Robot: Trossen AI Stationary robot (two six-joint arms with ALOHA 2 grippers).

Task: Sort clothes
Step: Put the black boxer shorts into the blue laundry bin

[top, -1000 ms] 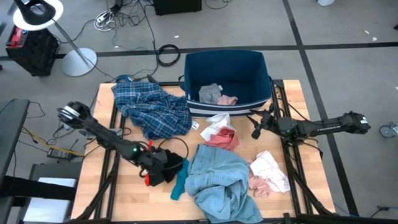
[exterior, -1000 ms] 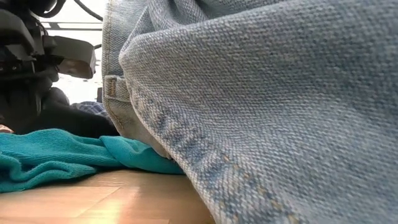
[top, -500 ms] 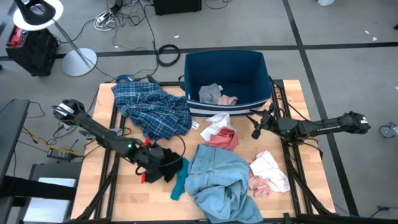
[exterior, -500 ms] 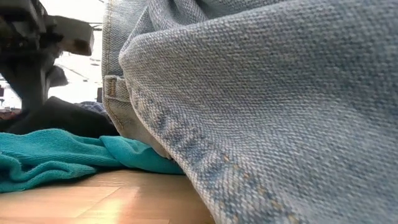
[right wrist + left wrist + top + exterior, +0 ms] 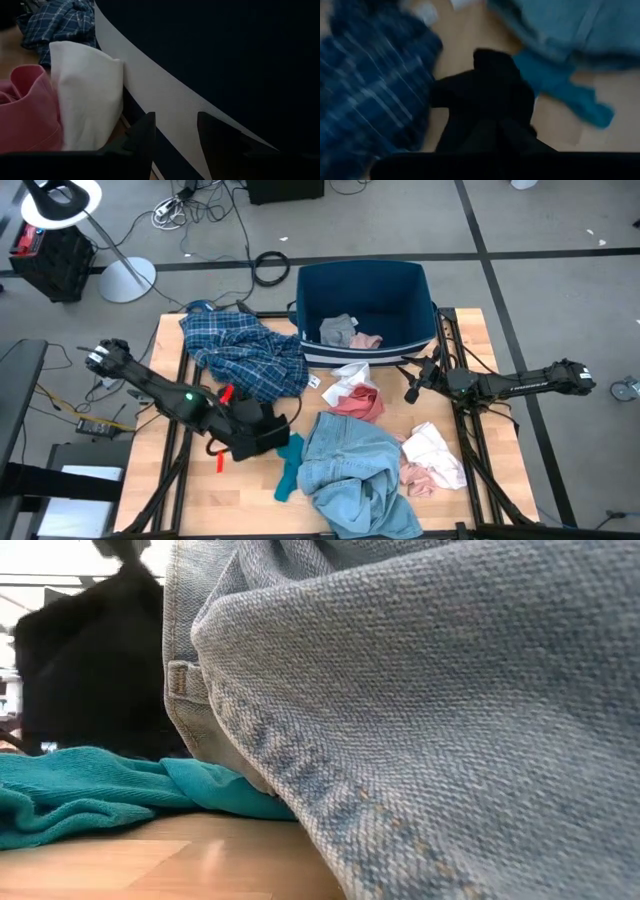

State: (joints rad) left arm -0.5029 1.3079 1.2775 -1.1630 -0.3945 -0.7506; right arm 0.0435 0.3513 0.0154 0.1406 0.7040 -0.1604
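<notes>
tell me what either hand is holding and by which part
The left hand holds the black garment bunched at one end; the exact part can't be told. The right hand holds nothing.

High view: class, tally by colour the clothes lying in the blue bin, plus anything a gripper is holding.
Grey garment in the bin: 1
Pink garment in the bin: 1
Black garment held by the left gripper: 1
Total: 3

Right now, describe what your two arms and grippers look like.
Both arms are dark, slim and jointed. The left arm shows a small green light and red-orange accents near its gripper, with a round silvery joint at its base end. The right arm is plain black; the right gripper has two dark tapering fingers.
</notes>
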